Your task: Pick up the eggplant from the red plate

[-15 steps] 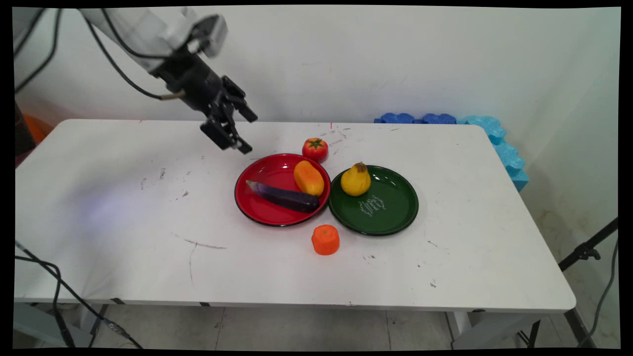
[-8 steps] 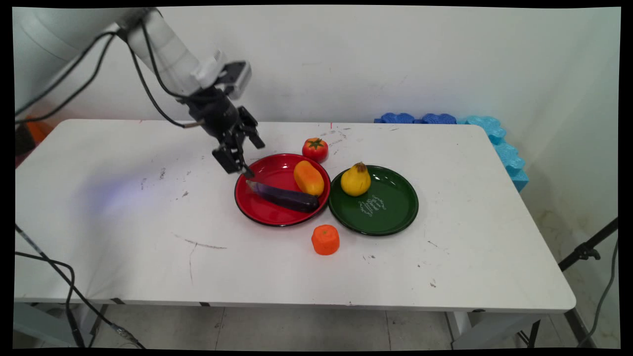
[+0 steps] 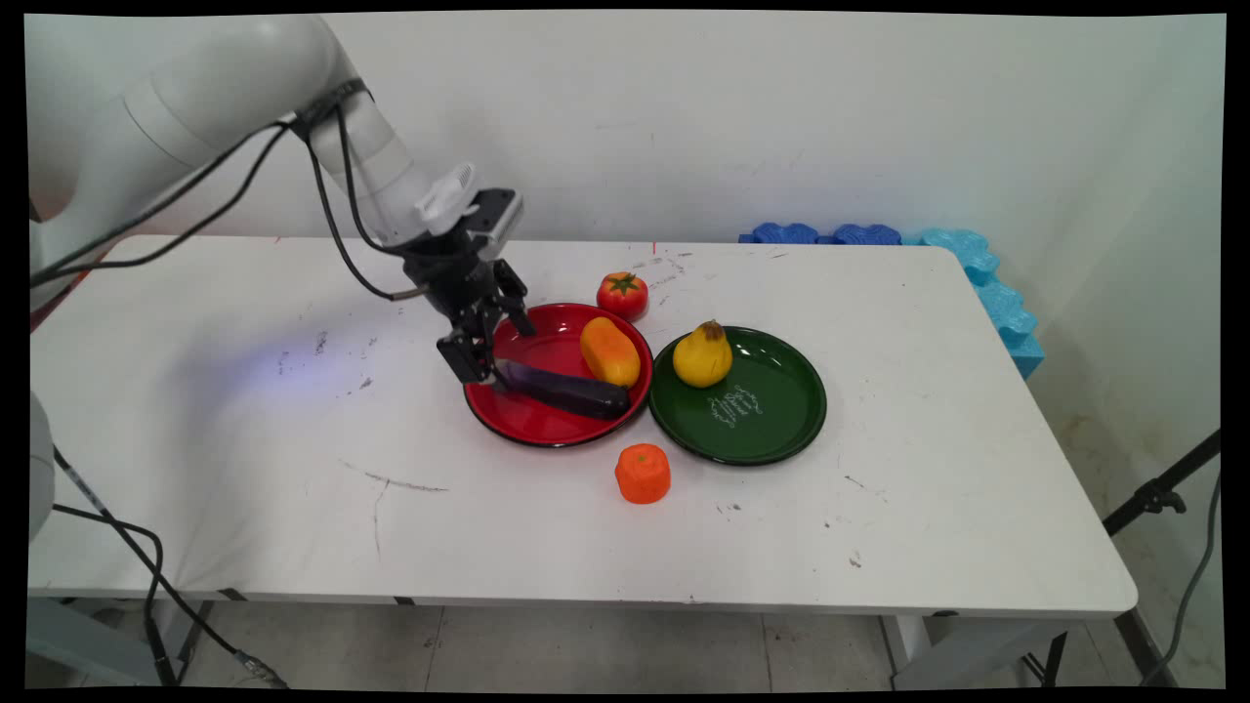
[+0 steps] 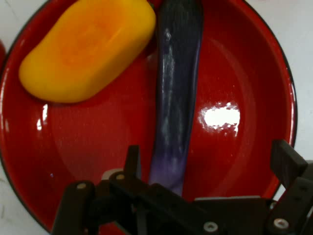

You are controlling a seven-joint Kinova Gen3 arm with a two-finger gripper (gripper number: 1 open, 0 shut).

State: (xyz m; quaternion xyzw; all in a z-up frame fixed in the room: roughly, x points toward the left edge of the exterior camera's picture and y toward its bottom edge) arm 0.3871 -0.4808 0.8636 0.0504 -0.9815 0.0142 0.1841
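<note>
Claw (image 3: pixel 488 363) spread open over the pale end of the eggplant (image 3: pixel 562 388), lying in the red plate (image 3: pixel 527 425) beside an orange fruit (image 3: pixel 609 351), on the bench (image 3: pixel 244 469).

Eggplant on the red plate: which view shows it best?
The hand view: the eggplant runs up the frame's middle on the red plate, beside the orange fruit, its pale end between the open gripper fingers. The main view shows it small, its left end hidden behind the gripper.
</note>
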